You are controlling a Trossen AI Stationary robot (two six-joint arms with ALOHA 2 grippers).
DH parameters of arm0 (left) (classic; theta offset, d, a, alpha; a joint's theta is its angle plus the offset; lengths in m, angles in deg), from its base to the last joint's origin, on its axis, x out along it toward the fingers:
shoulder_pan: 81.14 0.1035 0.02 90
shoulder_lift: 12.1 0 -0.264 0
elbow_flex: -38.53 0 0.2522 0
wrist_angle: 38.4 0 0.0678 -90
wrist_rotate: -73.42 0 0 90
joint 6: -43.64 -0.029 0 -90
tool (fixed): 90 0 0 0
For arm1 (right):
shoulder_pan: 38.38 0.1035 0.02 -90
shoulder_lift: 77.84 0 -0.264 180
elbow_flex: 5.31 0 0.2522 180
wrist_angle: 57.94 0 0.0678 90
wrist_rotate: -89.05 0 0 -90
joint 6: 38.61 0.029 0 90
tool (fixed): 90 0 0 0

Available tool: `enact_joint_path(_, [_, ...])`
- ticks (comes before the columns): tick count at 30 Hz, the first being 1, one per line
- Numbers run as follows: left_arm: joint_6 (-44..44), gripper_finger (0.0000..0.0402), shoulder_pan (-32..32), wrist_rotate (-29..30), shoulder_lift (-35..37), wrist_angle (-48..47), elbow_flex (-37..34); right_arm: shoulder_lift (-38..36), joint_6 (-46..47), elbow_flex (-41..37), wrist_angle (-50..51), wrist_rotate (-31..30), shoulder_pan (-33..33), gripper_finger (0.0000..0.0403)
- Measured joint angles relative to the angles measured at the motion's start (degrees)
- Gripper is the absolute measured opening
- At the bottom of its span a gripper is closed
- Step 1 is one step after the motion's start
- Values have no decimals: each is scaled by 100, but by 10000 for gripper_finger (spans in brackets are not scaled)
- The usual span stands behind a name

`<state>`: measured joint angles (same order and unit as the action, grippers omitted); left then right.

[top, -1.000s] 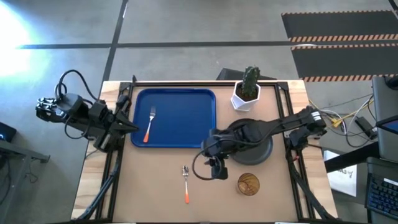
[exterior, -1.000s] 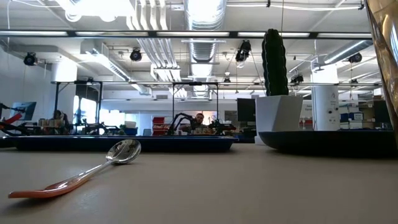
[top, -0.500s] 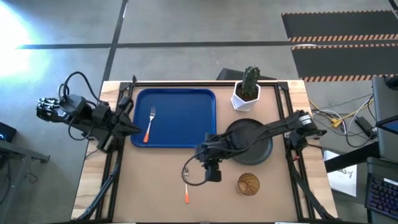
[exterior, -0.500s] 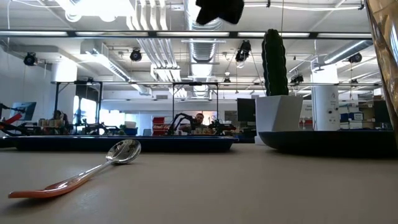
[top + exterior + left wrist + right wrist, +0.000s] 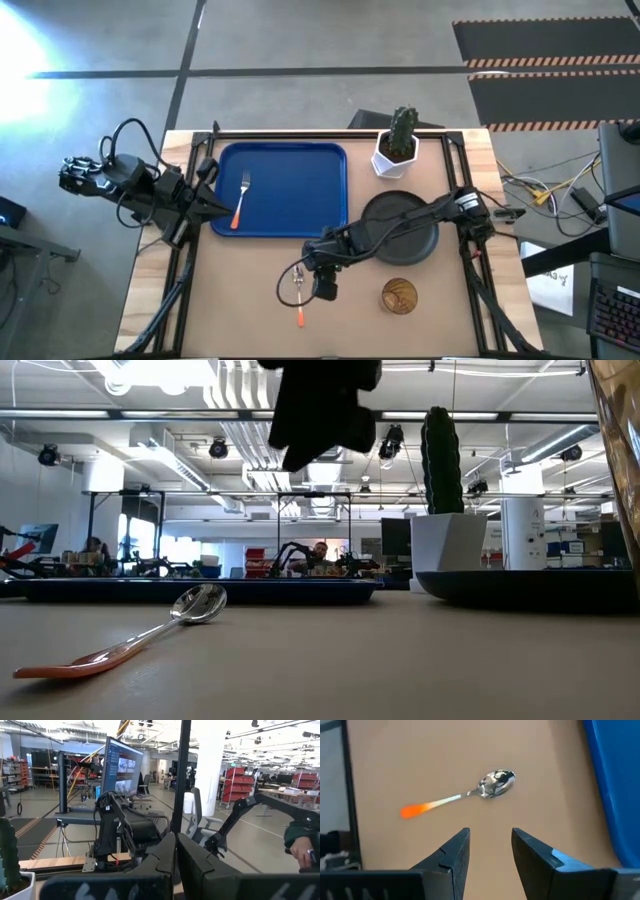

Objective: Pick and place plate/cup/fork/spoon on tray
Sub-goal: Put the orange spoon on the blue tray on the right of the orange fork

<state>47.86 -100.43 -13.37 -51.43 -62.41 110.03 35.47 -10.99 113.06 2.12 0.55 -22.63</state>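
Right pincer [image 5: 312, 283]: above the desk [image 5: 250, 300], just beside the spoon [image 5: 298, 296]; fingers [image 5: 451, 855] apart, nothing between them; seen from the low view as a dark shape [image 5: 320, 405] hanging over the desk, clear of the surface.
Left pincer [image 5: 218, 207]: at the left edge of the desk, by the left rim of the tray [image 5: 300, 215]; fingers together [image 5: 172, 865], holding nothing.
Spoon: flat on the bare desk in front of the tray, silver bowl toward the tray, orange handle toward the front edge; untouched.
Fork [image 5: 241, 201]: inside the tray, near its left side, tines toward the back, orange handle toward the front.
Tray: blue, on the back left part of the desk; only the fork in it.
Plate [image 5: 405, 215]: black, on the desk just right of the tray, partly under the right arm.
Cup [image 5: 400, 296]: amber, on the desk in front of the plate, right of the spoon and apart from it.
Cactus pot [image 5: 396, 152]: white, at the back of the desk, behind the plate, beside the tray's right back corner.
Room: a person [image 5: 320, 552] visible far behind the desk in the low view.
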Motion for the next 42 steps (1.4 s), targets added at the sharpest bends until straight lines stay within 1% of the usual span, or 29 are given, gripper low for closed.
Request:
enact_joint_path(6, [1,0,0,-1,6,-23,0,186,863,0,-305,-169,0,134])
enact_joint_path(12, [-3,0,0,-1,11,-32,0,219,1763,-11,-210,-309,44,134])
enact_joint_path(15, [-7,0,4,-1,9,-32,0,219,2053,-11,-212,-366,79,134])
enact_joint_path(20, [-8,0,4,-1,13,-108,-1,243,2241,-13,-372,-465,204,134])
enact_joint_path(27, [-7,0,4,-1,10,-140,-2,647,2472,-13,-1282,-450,379,134])
enact_joint_path(34, [-3,0,2,-1,11,-147,-2,979,2820,-20,-1261,-124,479,134])
enact_joint_path(37, [-3,0,2,-1,11,-157,-2,999,2917,-20,-1277,-112,483,134])
enact_joint_path(42, [-1,0,-2,-1,10,-269,-2,999,3012,-20,-1350,-261,477,134])
